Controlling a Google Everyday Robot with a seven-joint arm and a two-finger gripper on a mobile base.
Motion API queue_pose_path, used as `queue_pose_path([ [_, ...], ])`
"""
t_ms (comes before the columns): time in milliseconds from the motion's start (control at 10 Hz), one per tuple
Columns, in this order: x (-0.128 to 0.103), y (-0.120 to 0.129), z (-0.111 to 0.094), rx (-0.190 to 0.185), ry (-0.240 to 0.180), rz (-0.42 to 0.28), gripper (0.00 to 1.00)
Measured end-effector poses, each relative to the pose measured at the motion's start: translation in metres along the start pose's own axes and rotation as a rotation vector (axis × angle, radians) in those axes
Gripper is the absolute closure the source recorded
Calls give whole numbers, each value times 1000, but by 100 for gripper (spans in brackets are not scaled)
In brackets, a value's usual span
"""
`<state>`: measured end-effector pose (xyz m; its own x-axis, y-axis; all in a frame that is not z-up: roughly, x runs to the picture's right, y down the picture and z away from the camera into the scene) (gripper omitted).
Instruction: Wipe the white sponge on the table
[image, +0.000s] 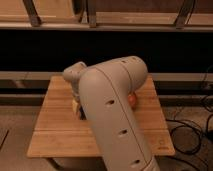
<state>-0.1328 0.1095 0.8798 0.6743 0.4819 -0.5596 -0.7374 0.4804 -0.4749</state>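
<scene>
My big pale grey-white arm (112, 115) fills the middle of the view and hides most of what I am working on. My gripper (77, 102) hangs off the wrist at the far left end of the arm, down low over the light wooden plank table (55, 125), left of the table's centre. My gripper is wide open and has hold of nothing, though the wrist housing covers most of it.

A small pale cream patch shows just under the wrist, a little above the table top; this is a finger of my open gripper. I cannot make out the white sponge, so I cannot say which way its long axis runs or which face is up.

I judge the sponge light, soft and compressible, easy to squash and unlikely to slip on bare wood. I would take it across its short sides, near the middle, with a light squeeze so the bottom face stays flat on the planks for wiping. Too hard a pinch would likely bow it up off the surface.

To the right of my arm, an orange round bowl-like thing (131, 99) peeks out on the table, mostly hidden. It sits near enough to my gripper that a wide stroke toward it could knock it.

Beyond the table run the grey metal shelving rails (125, 26), and black cables (192, 135) lie on the floor to the table's right.
</scene>
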Motion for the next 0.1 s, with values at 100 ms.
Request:
queue_pose_path([
  [100,-5,2,-9,3,-21,-5,20],
])
